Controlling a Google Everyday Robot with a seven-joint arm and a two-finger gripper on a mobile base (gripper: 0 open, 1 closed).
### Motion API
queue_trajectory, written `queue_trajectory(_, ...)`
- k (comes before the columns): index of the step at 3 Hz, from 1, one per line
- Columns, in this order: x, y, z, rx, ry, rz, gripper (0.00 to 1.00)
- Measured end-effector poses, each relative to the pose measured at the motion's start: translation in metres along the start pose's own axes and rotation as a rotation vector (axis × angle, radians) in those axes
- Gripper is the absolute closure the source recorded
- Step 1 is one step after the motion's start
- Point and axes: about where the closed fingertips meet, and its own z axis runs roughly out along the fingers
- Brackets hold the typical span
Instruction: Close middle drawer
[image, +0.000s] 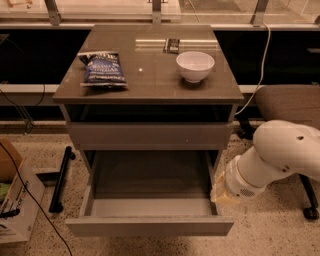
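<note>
Cabinet (148, 89) fills the centre of the camera view, its flat top facing up. The middle drawer (150, 226) stands fully open at 6 o'clock in the view, below the cabinet body. Its long axis runs across from 9 o'clock to 3 o'clock, and its flat, handleless front faces 6 o'clock, toward the camera. The plain box interior is in full view, with nothing lying in it. Directly at 12 o'clock from it, the top drawer (150, 136) shows its front flush with the cabinet, with a dark gap between that front and the cabinet top.

The gripper (220, 193) sits at the end of the white arm (280, 155), which comes in from 3 o'clock. It hangs low at about 4 o'clock in the view, just beside the outer right side of the middle drawer and near its front corner. Whether it touches the drawer's side I cannot tell, but it is closed; it holds nothing that can be seen.

On the cabinet top, a blue chip bag (104, 69) lies toward 9 o'clock and a white bowl (195, 65) stands upright toward 3 o'clock, the two well apart. A cardboard box (14, 212) rests on the floor at 8 o'clock.
</note>
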Motion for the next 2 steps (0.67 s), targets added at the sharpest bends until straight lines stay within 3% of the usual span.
queue_trajectory(1,0.019,0.012,0.052,-0.066,-0.012,0.041,1.0)
queue_trajectory(2,0.023,0.014,0.064,-0.083,-0.017,0.05,1.0)
